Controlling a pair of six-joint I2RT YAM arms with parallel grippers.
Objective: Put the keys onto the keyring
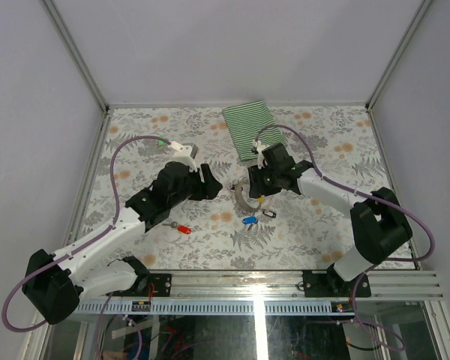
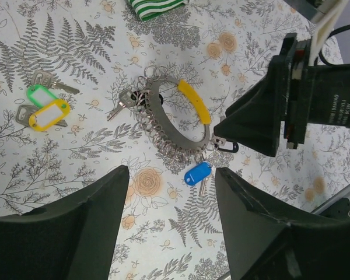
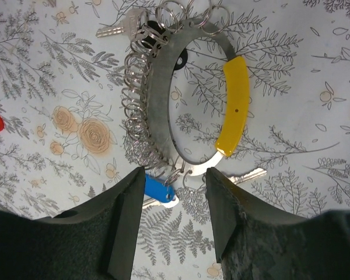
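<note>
Far left of the left wrist view: green-tagged key [image 2: 39,93] and yellow-tagged key [image 2: 49,115] lie touching on the floral tabletop [image 1: 330,135], well apart from the keyring. Red-tagged key [image 1: 182,229] lies alone near the left arm. All three are loose.

Left hand [image 2: 172,233]: fingers apart, nothing between them, hovering just short of the keyring.

Centre: keyring [image 2: 158,116] lies flat, a grey band with a yellow section [image 3: 233,105] and a row of small wire rings [image 3: 134,105] strung along its outer edge. Blue-tagged key [image 2: 197,173] sits at the band's near end beside those rings. Whether it is hooked on cannot be told.

Right hand [image 3: 174,216]: fingers apart, hovering above the near end of the band, not closed on it.

Judgement: the step in hand is securing the keyring, with no key being carried. The task is early, since most keys are unthreaded.

The next move calls for the right hand to close on the band and hold it steady. The left hand then has to fetch a loose key and line its hole up with a small ring. That target is fine and will slip easily.
</note>
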